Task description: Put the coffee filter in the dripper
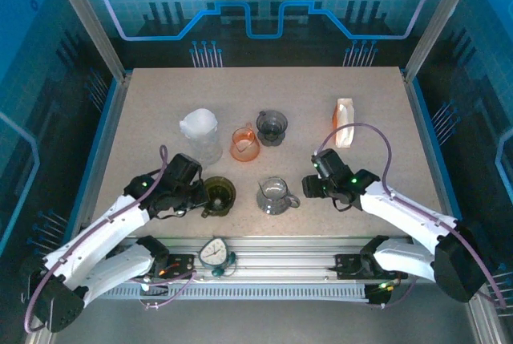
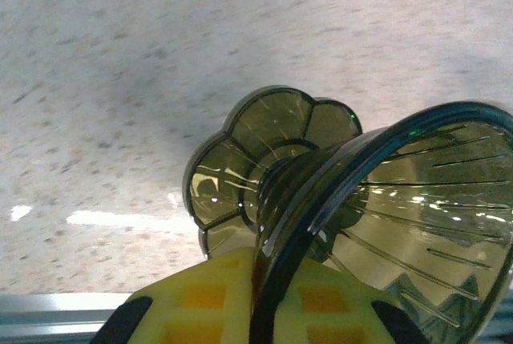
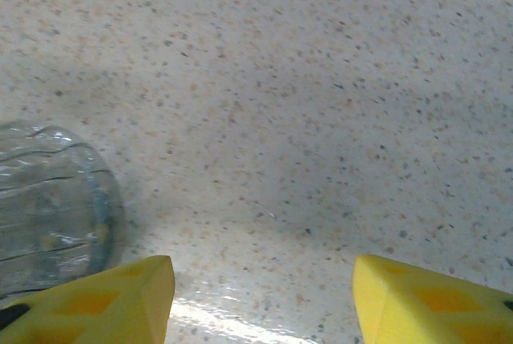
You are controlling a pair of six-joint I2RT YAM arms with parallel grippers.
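Observation:
A dark olive-green dripper stands near the table's front, left of centre. My left gripper is shut on its rim from the left. In the left wrist view the yellow pads clamp the rim's wall on both sides, with the left gripper above the dripper's scalloped base. A white coffee filter sits on top of a clear vessel further back. My right gripper hangs open over bare table just right of a clear glass jug; the right gripper has nothing between its fingers.
An orange jug and a dark grey dripper stand mid-table. An orange and white packet lies at the back right. The clear glass jug shows at the left edge of the right wrist view. Metal frame posts border the table.

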